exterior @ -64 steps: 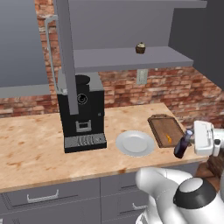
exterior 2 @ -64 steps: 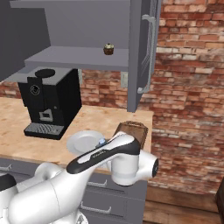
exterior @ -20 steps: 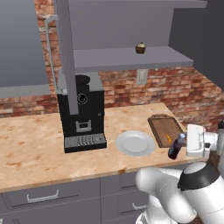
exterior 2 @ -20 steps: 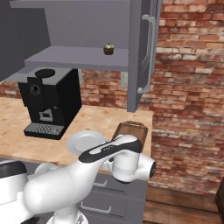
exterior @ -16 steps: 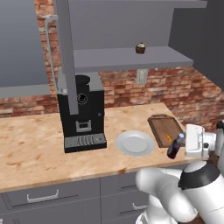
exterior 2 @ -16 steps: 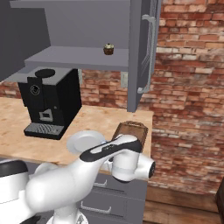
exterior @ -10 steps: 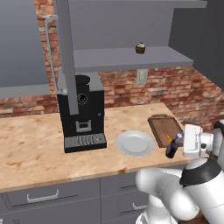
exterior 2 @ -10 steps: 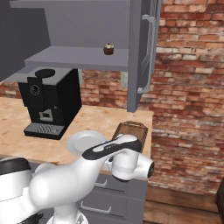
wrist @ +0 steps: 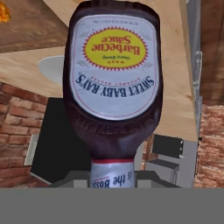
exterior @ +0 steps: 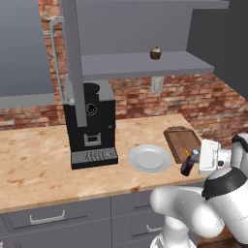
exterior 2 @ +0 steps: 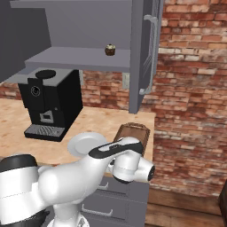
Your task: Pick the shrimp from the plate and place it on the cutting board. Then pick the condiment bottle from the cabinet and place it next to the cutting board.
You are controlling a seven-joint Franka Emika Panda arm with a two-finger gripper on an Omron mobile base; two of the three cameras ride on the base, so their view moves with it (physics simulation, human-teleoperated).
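Note:
My gripper (exterior: 195, 157) is shut on the condiment bottle (exterior: 187, 167), a dark bottle that hangs tilted just above the counter's front edge, near the cutting board's (exterior: 180, 139) near end and right of the plate (exterior: 149, 158). In the hand view the condiment bottle (wrist: 113, 83) appears upside down with its yellow-white label facing me. The tiny orange shrimp (wrist: 3, 12) lies on the brown cutting board (wrist: 30, 26), and the plate (wrist: 52, 68) shows behind the bottle. The grey cabinet shelf (exterior: 140, 64) is above the counter. My arm hides part of the cutting board (exterior 2: 132, 131) in the right base view.
A small brown cupcake (exterior: 155, 53) stands on the cabinet shelf. A black coffee machine (exterior: 90, 123) sits left of the plate. The open cabinet door (exterior 2: 142, 53) hangs above the counter's right end. Grey drawers (exterior: 48, 218) run below, and a brick wall is behind.
My hand has drifted slightly left and down with the bottle still held. Plate, board and cupcake have not moved.

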